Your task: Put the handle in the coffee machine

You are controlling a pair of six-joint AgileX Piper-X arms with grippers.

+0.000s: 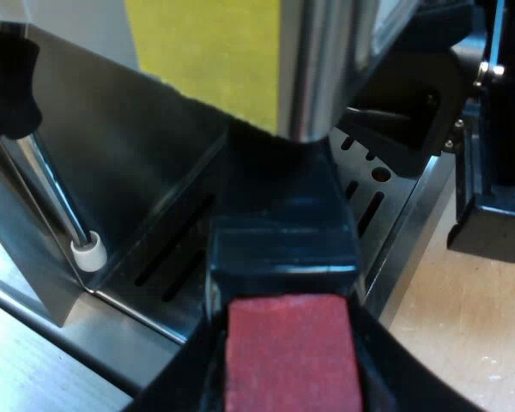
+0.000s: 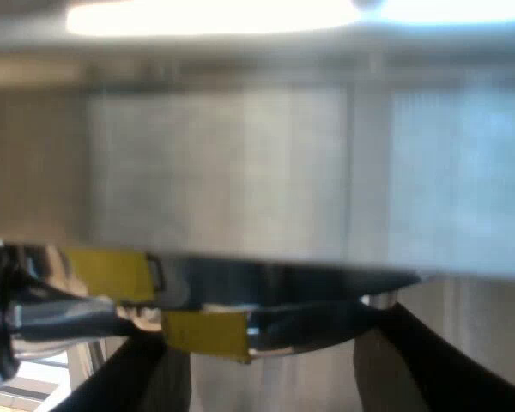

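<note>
The holder's dark handle [image 1: 283, 232] runs from my left gripper [image 1: 285, 343] toward the espresso machine's front [image 1: 112, 154]. Its far end sits under the shiny metal cylinder [image 1: 326, 69] of the brew head. The red end [image 1: 292, 352] lies between my black fingers [image 1: 167, 390], which are shut on it. The handle hangs over the slotted drip tray [image 1: 386, 197]. My right gripper [image 2: 275, 378] is close against a brushed metal face of the machine [image 2: 240, 172]. Its two dark fingers [image 2: 429, 360] stand wide apart with nothing between them.
A steam wand [image 1: 56, 189] with a white tip [image 1: 87, 253] slants down over the drip tray beside the handle. A yellow sticker [image 1: 206, 51] marks the machine's front. A black boxy part of my right arm is above the wooden table [image 1: 463, 326] just past the tray's edge.
</note>
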